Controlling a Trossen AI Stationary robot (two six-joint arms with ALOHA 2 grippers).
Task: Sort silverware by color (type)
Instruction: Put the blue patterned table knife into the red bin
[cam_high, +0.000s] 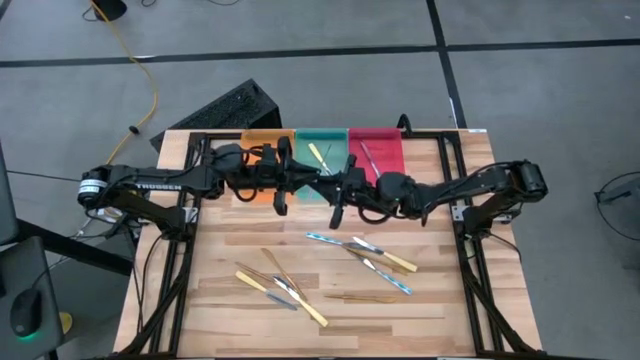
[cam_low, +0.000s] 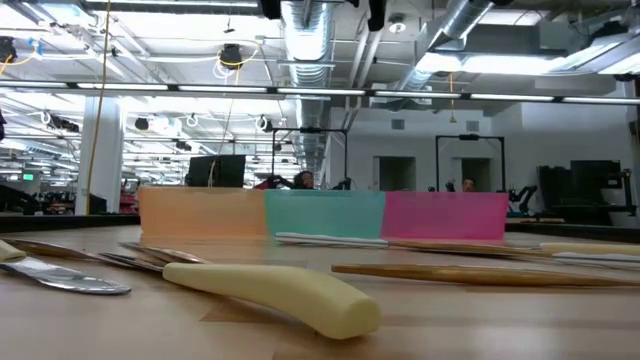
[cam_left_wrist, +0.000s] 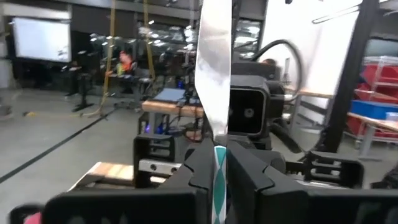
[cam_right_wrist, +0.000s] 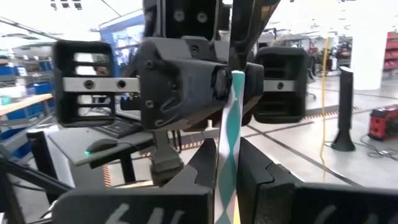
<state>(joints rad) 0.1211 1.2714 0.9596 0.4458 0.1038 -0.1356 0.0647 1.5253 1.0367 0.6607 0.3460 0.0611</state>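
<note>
A silver utensil (cam_left_wrist: 211, 68) with a teal-and-white patterned handle (cam_right_wrist: 229, 137) stands upright in the air between my two grippers, which face each other over the near side of the trays. My left gripper (cam_left_wrist: 219, 158) and my right gripper (cam_right_wrist: 226, 168) are both shut on it; in the high view they meet at the left gripper (cam_high: 325, 186) and the right gripper (cam_high: 347, 190). More silverware lies flat on the wooden table (cam_high: 230, 250): one group (cam_high: 365, 255) right of centre, another (cam_high: 282, 285) nearer the front. The low view shows only dark parts of both grippers at its top edge. My left gripper pinches the patterned handle (cam_left_wrist: 219, 180) between its two fingers, coming level from the table's left. The shiny blade rises upright above the fingers, clear of the table. My right gripper pinches the same handle (cam_right_wrist: 224, 193) between its two fingers, level from the table's right. The utensil stands upright in the hold, lifted clear.
Orange (cam_high: 266, 140), green (cam_high: 322, 140) and red (cam_high: 378, 140) trays stand in a row at the table's far edge. A yellow-handled piece (cam_high: 318, 155) lies in the green tray, a silver one (cam_high: 368, 156) in the red. Black frame rails (cam_high: 470, 250) run along both table sides.
</note>
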